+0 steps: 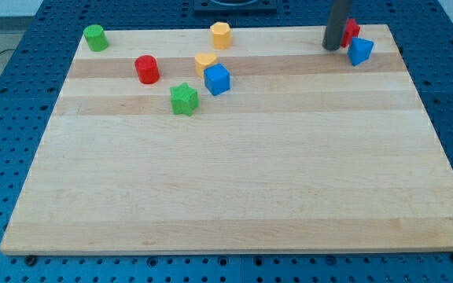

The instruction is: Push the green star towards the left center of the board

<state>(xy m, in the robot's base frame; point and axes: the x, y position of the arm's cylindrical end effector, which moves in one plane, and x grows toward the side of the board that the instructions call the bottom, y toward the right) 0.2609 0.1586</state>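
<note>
Plastic, small and surely light, the green star-shaped block point(184, 99) on the pale wooden bench point(234, 189) should slide easily if pushed on its right side, while my tip point(333, 48), a bare rod holding nothing, stands far right.

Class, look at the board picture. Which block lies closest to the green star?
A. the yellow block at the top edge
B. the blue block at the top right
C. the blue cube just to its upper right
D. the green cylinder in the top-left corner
C: the blue cube sits just up and to the view's right of the green star, nearer than any other block.
</note>
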